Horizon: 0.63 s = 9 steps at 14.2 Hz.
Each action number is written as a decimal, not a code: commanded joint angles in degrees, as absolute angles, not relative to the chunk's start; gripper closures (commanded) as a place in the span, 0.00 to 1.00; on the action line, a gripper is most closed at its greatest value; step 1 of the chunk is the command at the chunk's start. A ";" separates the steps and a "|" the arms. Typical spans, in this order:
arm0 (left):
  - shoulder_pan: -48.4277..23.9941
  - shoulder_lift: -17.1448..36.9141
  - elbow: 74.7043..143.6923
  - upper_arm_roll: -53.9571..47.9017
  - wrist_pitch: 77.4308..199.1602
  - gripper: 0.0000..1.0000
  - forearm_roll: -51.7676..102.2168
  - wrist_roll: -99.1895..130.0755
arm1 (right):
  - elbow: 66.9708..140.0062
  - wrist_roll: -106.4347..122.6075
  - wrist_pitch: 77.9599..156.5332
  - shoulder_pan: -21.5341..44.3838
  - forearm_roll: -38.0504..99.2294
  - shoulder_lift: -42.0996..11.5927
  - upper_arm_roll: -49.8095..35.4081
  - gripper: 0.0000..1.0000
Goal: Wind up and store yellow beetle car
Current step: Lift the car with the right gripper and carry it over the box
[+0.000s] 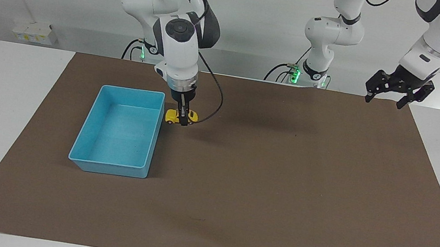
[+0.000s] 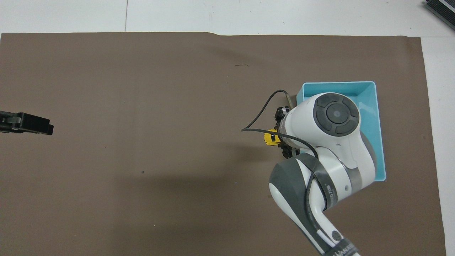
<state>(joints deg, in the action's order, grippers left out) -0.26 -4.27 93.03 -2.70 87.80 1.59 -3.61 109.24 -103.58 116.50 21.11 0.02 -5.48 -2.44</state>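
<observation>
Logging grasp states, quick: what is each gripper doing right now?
Right gripper: shut on the car, lifted beside the bin.
Left gripper: open, holding nothing, waiting over the mat's edge.

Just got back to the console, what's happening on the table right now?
The right gripper is shut on the yellow beetle car and holds it well above the brown mat, beside the blue bin. The bin looks empty. The left gripper waits, open, over the left arm's end of the table.
</observation>
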 commanded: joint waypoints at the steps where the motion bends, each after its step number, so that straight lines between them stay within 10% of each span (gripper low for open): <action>1: 0.70 -4.92 93.43 -3.34 87.19 0.00 0.79 -3.52 | 107.40 -99.16 114.43 20.22 -0.62 -5.19 -2.46 1.00; 9: 0.70 -4.92 93.43 -3.34 87.19 0.00 0.79 -3.52 | 108.98 -67.38 114.43 12.14 0.44 -5.27 -1.93 1.00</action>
